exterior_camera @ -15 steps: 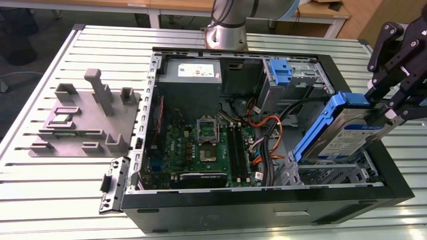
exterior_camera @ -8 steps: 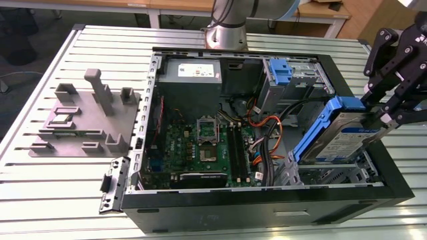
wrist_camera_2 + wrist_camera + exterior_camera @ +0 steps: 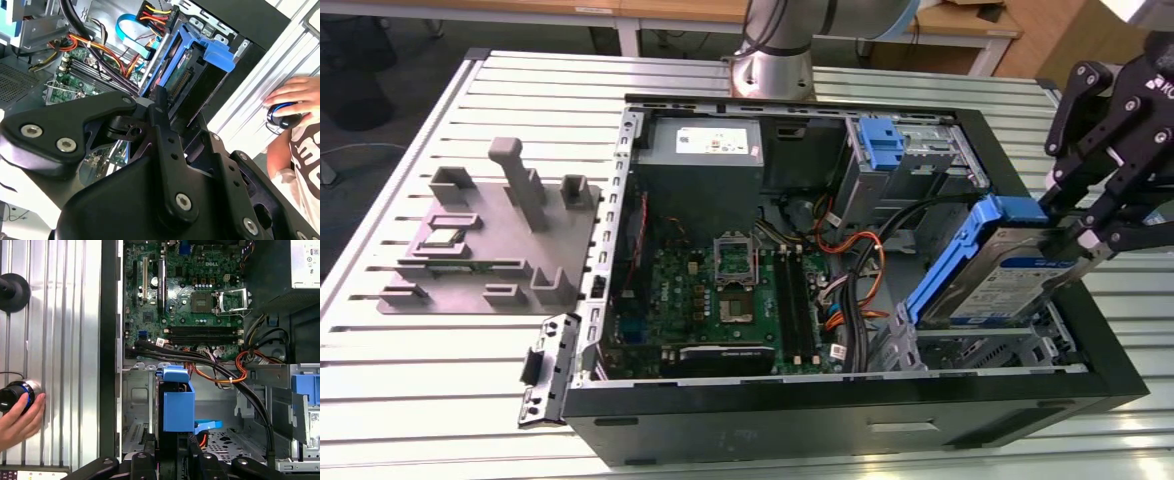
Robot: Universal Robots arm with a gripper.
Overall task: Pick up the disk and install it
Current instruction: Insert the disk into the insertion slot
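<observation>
One disk (image 3: pixel 1017 272) stands tilted over the drive bay in the corner of the open computer case (image 3: pixel 854 405) on the exterior view's right. Its long axis slopes: the lower end dips between the bay walls, the upper end is raised above the case rim. The gripper (image 3: pixel 1078 238) has its jaws clenched on that raised end. A bundle of cables (image 3: pixel 861 290) lies just beside the disk's blue edge, and the case wall is close on the other side. One bare blue bracket (image 3: pixel 886 140) sits in the far bay. One hand (image 3: pixel 20 422) rests on the table (image 3: pixel 427 370).
</observation>
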